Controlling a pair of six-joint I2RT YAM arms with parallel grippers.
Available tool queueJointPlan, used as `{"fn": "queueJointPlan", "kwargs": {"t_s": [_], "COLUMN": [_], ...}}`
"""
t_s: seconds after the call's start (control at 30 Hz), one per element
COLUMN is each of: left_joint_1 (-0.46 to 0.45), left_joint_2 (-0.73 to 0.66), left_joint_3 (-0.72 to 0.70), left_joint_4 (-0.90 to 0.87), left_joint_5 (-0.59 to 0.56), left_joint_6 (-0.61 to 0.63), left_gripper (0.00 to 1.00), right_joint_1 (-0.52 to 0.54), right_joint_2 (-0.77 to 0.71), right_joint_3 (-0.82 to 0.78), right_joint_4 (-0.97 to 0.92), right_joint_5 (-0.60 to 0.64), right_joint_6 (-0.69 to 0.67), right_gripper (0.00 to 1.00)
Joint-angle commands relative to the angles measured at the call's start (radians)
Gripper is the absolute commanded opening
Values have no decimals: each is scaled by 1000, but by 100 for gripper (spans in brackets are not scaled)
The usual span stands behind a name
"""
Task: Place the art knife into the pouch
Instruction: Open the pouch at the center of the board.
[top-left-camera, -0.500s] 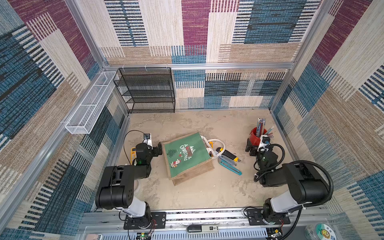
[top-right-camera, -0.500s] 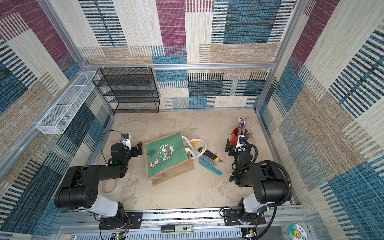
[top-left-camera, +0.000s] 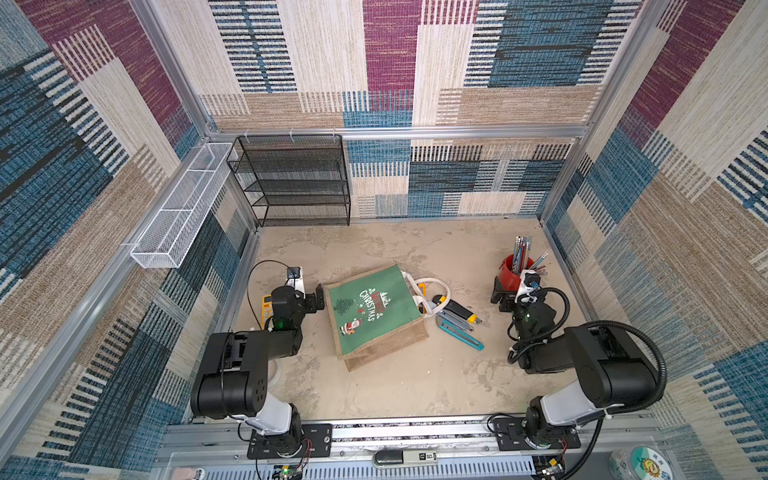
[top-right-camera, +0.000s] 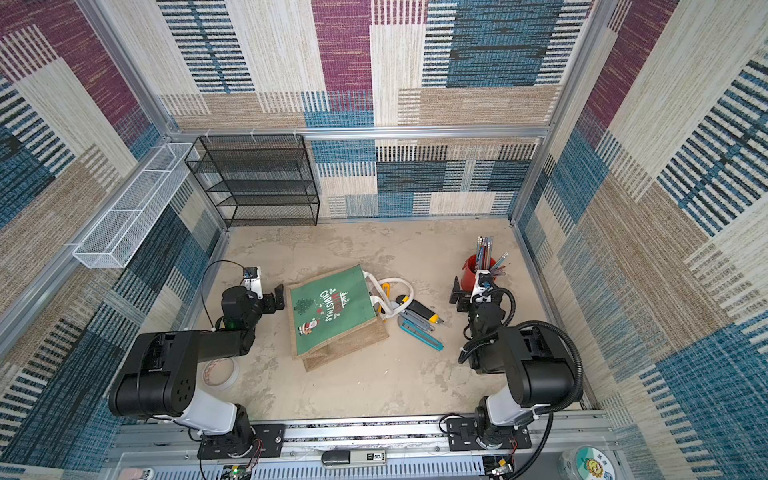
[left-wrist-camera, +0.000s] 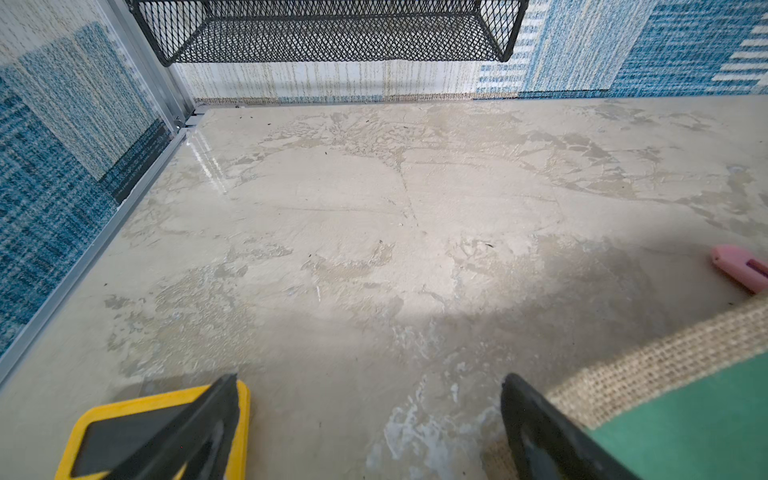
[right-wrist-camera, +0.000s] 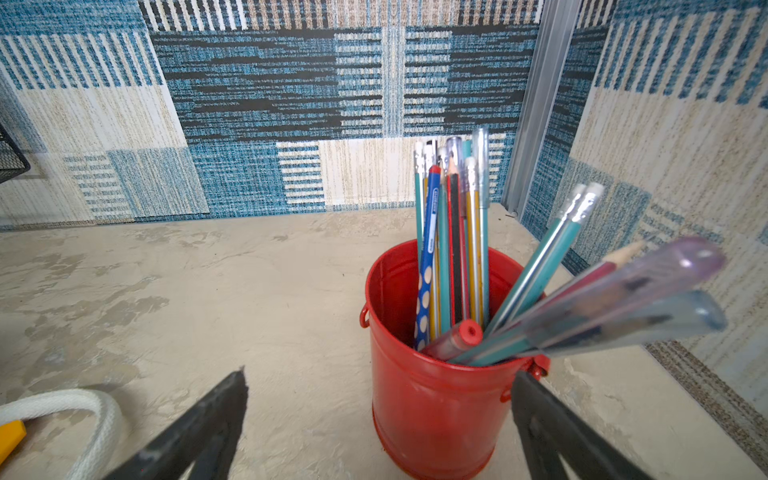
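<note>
Both wide and empty, my left pincer (top-left-camera: 318, 298) and right pincer (top-left-camera: 502, 296) flank the pouch (top-left-camera: 376, 309), and the art knife (top-left-camera: 455, 322) lies among heaped cutters just beside its rope handles (right-wrist-camera: 62, 401), so I may snag rope or seize the wrong cutter.

pink item (left-wrist-camera: 742, 270): cut off at edge | yellow-rimmed item (left-wrist-camera: 145, 402): partly covered

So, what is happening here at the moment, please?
Nothing is held yet. The left gripper and the right gripper are both open and empty, one on each side of the pouch, which lies on its side, green face up. A black and yellow knife and a teal knife lie on the table beside its white rope handles, outside the pouch. The right gripper is near a red bucket of pencils.
</note>
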Motion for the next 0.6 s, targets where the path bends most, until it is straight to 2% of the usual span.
{"fn": "queueJointPlan", "kwargs": {"t_s": [0.0, 0.47, 0.57], "left_joint_1": [0, 14, -1], "left_joint_2": [0, -3, -98], "left_joint_3": [3, 2, 19], "left_joint_4": [2, 5, -89], "left_joint_5": [16, 62, 103], "left_joint_6": [-10, -12, 30], "left_gripper": [99, 99, 99], "right_joint_1": [1, 1, 2], "right_joint_2": [1, -8, -69], "right_joint_3": [6, 3, 44], "right_joint_4": [29, 31, -95], "right_joint_5": [-6, 8, 33], "right_joint_6": [1, -1, 7], "right_gripper": [99, 100, 100]}}
